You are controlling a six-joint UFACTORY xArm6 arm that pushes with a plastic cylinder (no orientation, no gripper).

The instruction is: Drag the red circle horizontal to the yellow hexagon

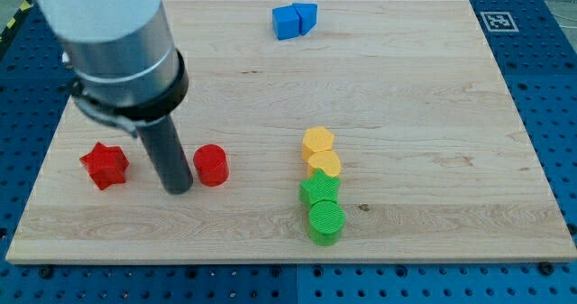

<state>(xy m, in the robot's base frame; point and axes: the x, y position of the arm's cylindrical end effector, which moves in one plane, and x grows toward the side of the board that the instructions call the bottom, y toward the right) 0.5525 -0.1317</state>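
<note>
The red circle (211,165) stands on the wooden board at the view's lower left. My tip (178,188) rests on the board just left of it, close to or touching its left side. The yellow hexagon (317,142) stands right of centre, a little higher in the view than the red circle. A yellow heart-like block (325,165) touches the hexagon from below, roughly level with the red circle.
A red star (105,165) lies left of my tip. A green star (319,192) and a green circle (326,221) continue the column below the yellow blocks. Two blue blocks (295,20) sit together at the view's top. The board's edge (270,261) runs along the bottom.
</note>
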